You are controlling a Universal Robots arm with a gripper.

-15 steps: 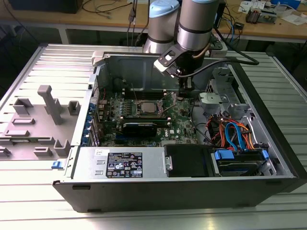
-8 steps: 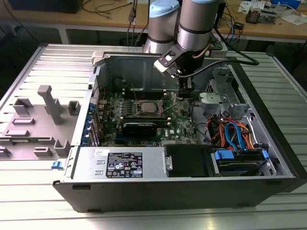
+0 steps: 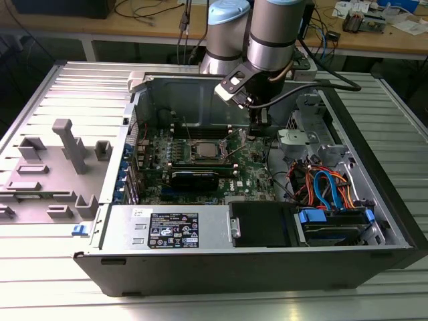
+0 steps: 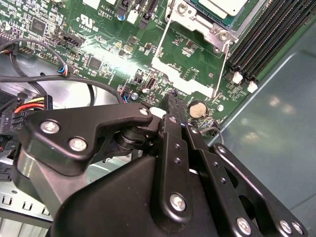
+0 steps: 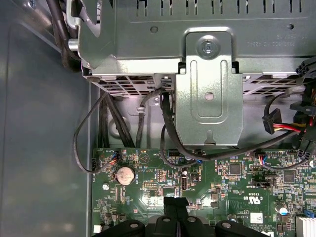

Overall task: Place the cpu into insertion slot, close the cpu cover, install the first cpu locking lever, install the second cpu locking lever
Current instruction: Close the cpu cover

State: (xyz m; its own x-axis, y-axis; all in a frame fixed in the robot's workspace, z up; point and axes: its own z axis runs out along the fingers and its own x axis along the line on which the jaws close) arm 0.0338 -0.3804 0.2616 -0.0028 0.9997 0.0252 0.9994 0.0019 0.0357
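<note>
A ribbed metal table [image 3: 40, 287], wooden benches [image 3: 134, 30] behind it, carries the open computer case [image 3: 267, 267]. The arm [image 3: 274, 33] drops into the case. Its gripper [image 3: 257, 130] is low over the green board [image 5: 222, 187] beside the insertion slot [image 4: 197, 20], fingertips pressed together on nothing. The cpu cover [image 4: 185, 80] lies swung open between slot and gripper. The matte silver cpu [image 4: 222, 6] sits in the slot.

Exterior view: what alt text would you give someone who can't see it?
A robot arm's gripper reaches down into an open computer case lying on a ribbed metal table, close above the green motherboard, to the exterior view's right of the insertion slot, where the cpu sits. A grey plastic fixture rests on the table at the view's left.
</note>
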